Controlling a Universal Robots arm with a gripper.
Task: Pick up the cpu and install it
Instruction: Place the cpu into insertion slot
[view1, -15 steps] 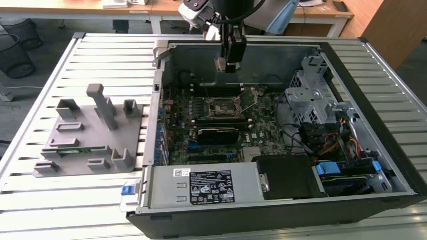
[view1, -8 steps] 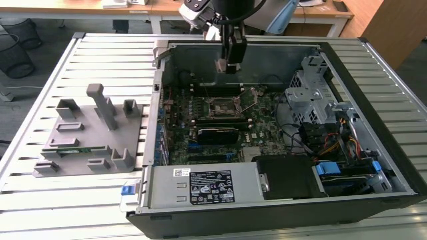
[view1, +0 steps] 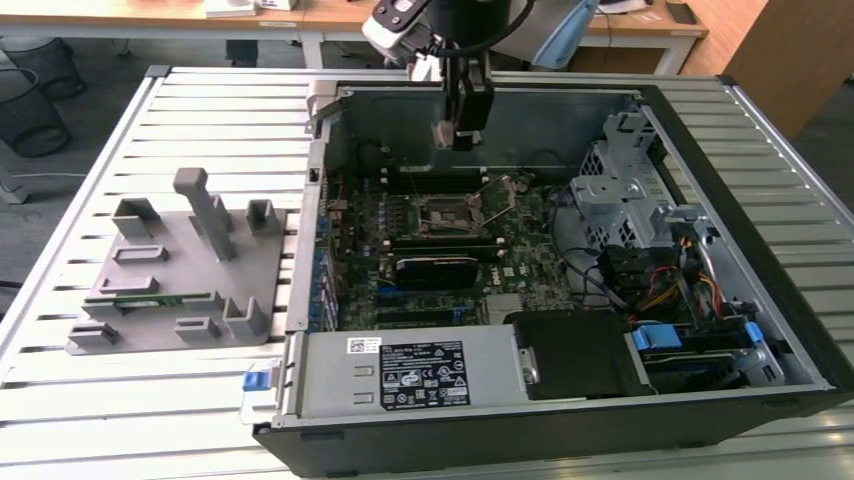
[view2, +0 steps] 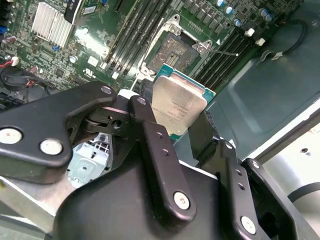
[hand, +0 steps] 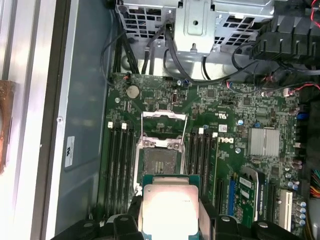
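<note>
Black all over at the tool (view2: 175, 127), with both fingers (view2: 150, 135) closed in on opposite edges of the cpu (view2: 177, 107) and gripping it between them. Same grip in the first wrist view: tool (hand: 170, 227) clamped either side of the cpu (hand: 169, 207), shiny silver-grey top facing the camera, thin green rim around it. Held in the air, touching nothing but the fingers. Hangs above the socket (hand: 160, 161), a dark square in a metal frame with its lid and lever swung open; in the second wrist view, socket (view2: 172, 50) just past the cpu's far corner. Flanked on both sides by rows of long black memory slots (hand: 120, 170). Further out on the green motherboard (hand: 225, 165), a finned silver heat sink (hand: 263, 141).

From the exterior view, tool (view1: 461, 120) lowered into the open computer case (view1: 787, 330), over the far part of the motherboard (view1: 441, 245), with the socket (view1: 454, 212) a little nearer the camera. On the exterior view's right inside the case, a metal drive cage (view1: 621, 185) and a tangle of cables (view1: 667, 290); along the near edge, a grey power supply (view1: 400, 375). Case laid on its side on a slatted metal table (view1: 80, 400). On the exterior view's left, well apart from the case, a grey fixture (view1: 174, 270) with upright posts, carrying a green memory stick (view1: 147, 299).
</note>
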